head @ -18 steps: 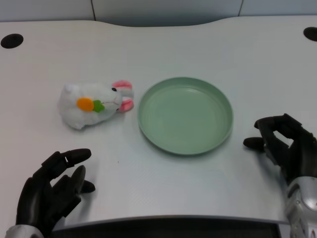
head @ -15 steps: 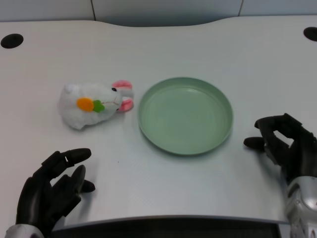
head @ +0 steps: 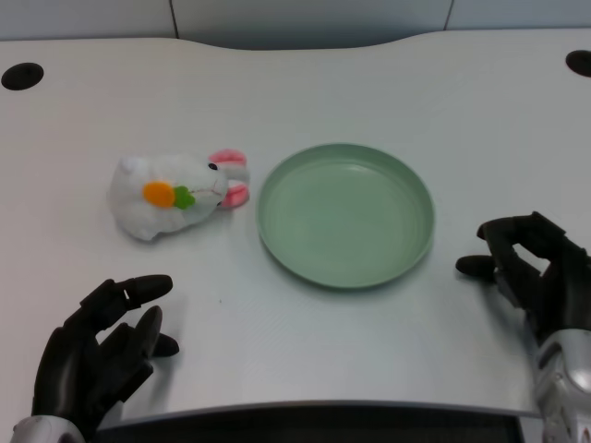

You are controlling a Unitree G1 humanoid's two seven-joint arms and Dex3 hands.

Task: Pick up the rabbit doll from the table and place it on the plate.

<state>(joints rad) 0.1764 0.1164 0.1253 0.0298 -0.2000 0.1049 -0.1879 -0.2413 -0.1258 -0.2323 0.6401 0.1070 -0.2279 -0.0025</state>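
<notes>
Right now I see the rabbit doll (head: 175, 195) lying on its side on the white table (head: 305, 83). It sits just left of the green plate (head: 345, 214), close to the rim but not quite touching it, as far as I can tell. Its pink ears point toward the plate. On its white fluffy body I see a small orange carrot with a green top. The rabbit is not on the plate.

My left robot hand (head: 97, 353) is low down, to the left of the plate and nearer to me than the plate is. It is well apart from the rabbit, which lies farther away from me than the hand does. The black fingers (head: 138, 288) are spread wide and a bit curled, and they hold nothing. I cannot tell if the hand rests on the table or hangs just over it.

My right robot hand (head: 531, 268) is on the other side, to the right of the plate and near its rim. Its fingers are bent in a little, and nothing is in it.

Far from the plate, I see two round dark holes in the table, one at the far left corner (head: 21, 76) and one at the far right corner (head: 579, 63).
</notes>
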